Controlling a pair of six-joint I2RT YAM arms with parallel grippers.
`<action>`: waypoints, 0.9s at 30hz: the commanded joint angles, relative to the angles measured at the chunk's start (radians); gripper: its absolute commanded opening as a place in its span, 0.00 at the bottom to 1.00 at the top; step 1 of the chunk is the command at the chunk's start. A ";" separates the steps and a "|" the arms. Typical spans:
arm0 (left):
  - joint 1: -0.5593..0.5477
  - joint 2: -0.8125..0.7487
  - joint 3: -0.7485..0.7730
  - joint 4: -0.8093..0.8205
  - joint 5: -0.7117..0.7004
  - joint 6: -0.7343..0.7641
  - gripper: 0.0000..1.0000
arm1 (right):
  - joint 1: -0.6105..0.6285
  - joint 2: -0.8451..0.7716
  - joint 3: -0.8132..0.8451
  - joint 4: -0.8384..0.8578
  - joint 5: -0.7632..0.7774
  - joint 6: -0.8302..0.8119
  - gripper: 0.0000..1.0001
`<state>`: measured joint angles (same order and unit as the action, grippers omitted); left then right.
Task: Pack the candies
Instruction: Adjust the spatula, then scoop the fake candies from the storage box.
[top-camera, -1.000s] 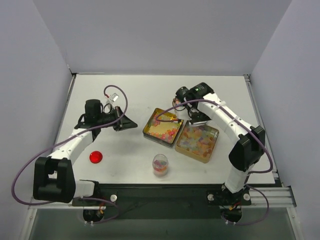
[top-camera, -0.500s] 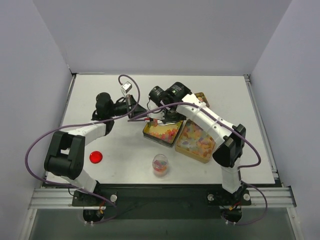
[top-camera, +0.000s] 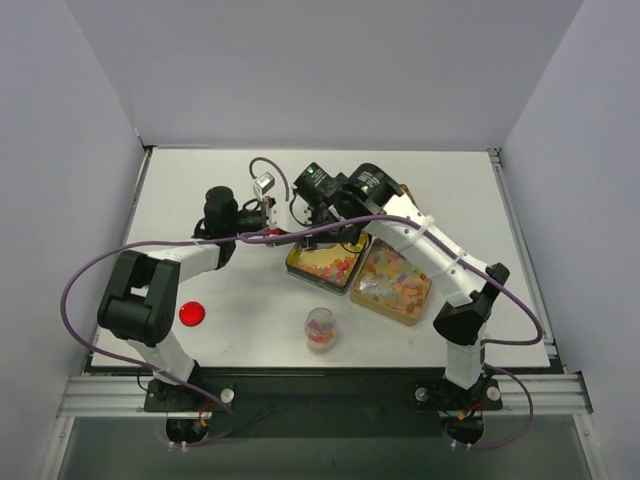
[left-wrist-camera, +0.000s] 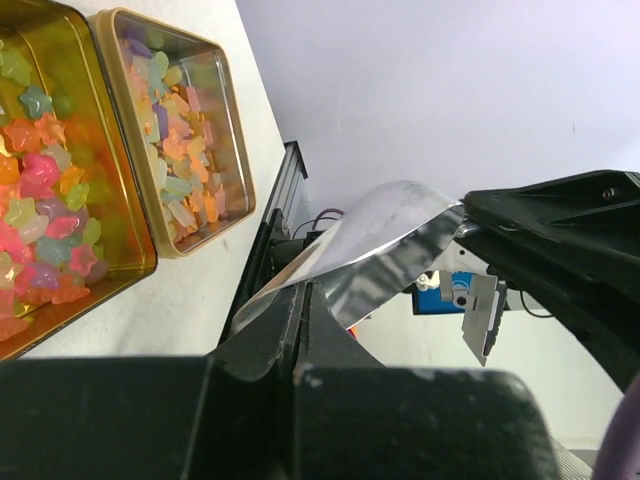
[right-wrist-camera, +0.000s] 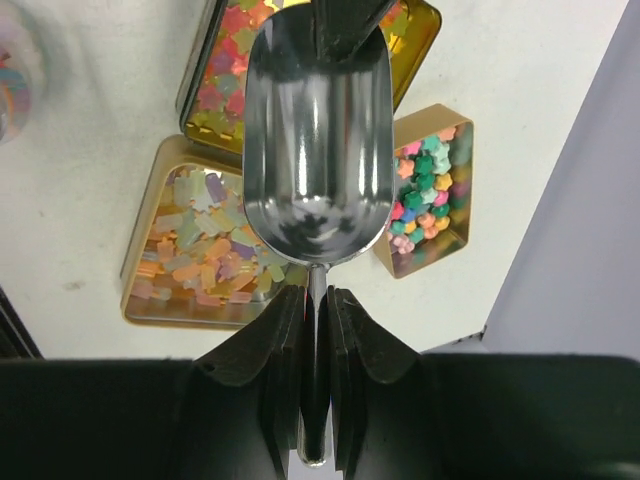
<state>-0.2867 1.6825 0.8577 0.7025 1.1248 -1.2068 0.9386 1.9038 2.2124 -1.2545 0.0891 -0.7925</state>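
Bottom centre of the top view: clear cup (top-camera: 320, 328), red lid (top-camera: 192, 313) to its left on the counter (top-camera: 250, 300). Mid-frame, candies (top-camera: 398, 283) heaped in gold tins (top-camera: 385, 311). Just above, right tool (right-wrist-camera: 317, 295) clamped on scoop (right-wrist-camera: 316, 150) handle; left tool (left-wrist-camera: 300, 325) pinched together on its rim.

No readable text, brand or number in any view. Tins (left-wrist-camera: 70, 70), scoop (right-wrist-camera: 316, 130), candies (left-wrist-camera: 40, 250): no legible marks.

Left gripper (top-camera: 286, 233) now at scoop (right-wrist-camera: 316, 150)
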 joint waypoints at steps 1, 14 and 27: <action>0.004 0.014 0.073 -0.001 -0.013 0.044 0.00 | -0.010 -0.127 -0.088 -0.017 -0.109 0.044 0.00; 0.133 -0.081 0.060 0.083 0.017 -0.046 0.00 | -0.455 -0.466 -0.709 0.055 -0.077 0.072 0.00; 0.135 -0.092 0.038 -0.056 0.015 0.076 0.00 | -0.587 -0.413 -0.936 0.188 -0.054 0.021 0.00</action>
<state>-0.1516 1.6268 0.8875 0.6876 1.1313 -1.1984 0.3660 1.4578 1.2995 -1.0924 0.0154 -0.7559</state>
